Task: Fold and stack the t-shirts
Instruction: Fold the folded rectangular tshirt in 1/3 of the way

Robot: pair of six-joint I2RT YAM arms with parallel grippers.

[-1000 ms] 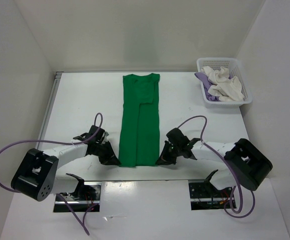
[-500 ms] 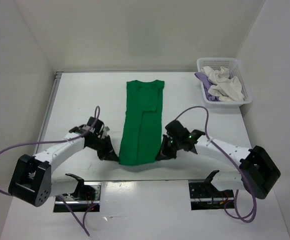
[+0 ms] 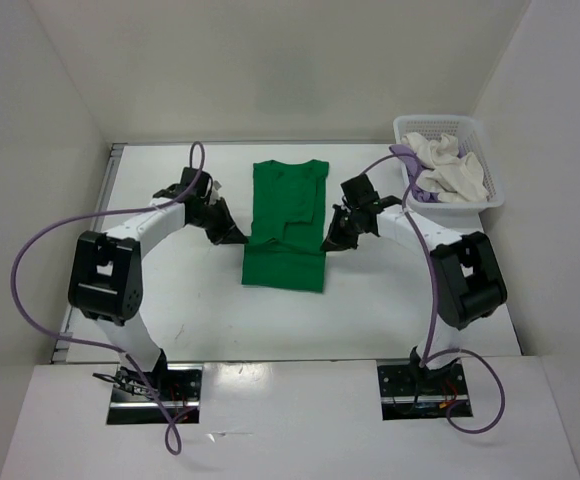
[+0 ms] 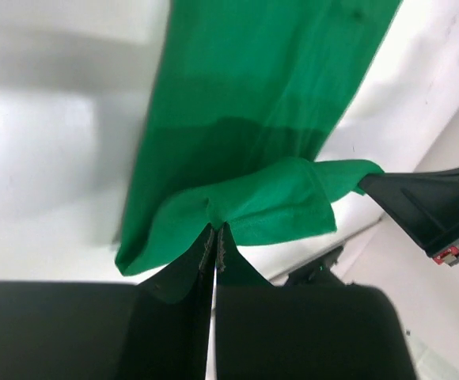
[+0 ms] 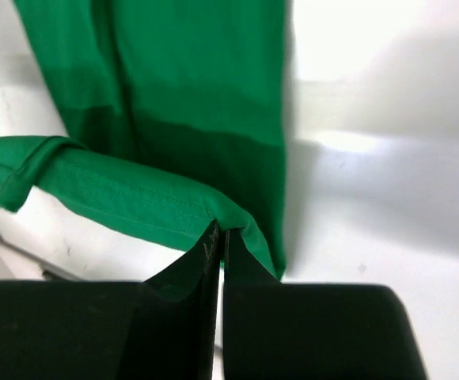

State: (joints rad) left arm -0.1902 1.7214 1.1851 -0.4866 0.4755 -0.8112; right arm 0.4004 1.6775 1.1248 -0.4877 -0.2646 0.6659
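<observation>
The bright green t-shirt [image 3: 287,225] lies in the middle of the table, folded narrow, its bottom hem lifted and carried back over its middle. My left gripper [image 3: 240,238] is shut on the hem's left corner [image 4: 214,214]. My right gripper [image 3: 328,243] is shut on the hem's right corner [image 5: 221,218]. Both hold the hem just above the shirt's body. The white t-shirt [image 3: 448,168] and the pale lavender t-shirt [image 3: 407,158] lie bunched in the white lattice basket [image 3: 470,128] at the back right.
White walls enclose the table on the left, back and right. The basket stands against the right wall. Purple cables loop from both arms over the table. The right arm's gripper shows in the left wrist view [image 4: 431,210].
Both grippers have carried the green shirt's bottom hem from the near side toward the far side, folding the lower half over the middle. The shirt now looks about a quarter to a third shorter.
</observation>
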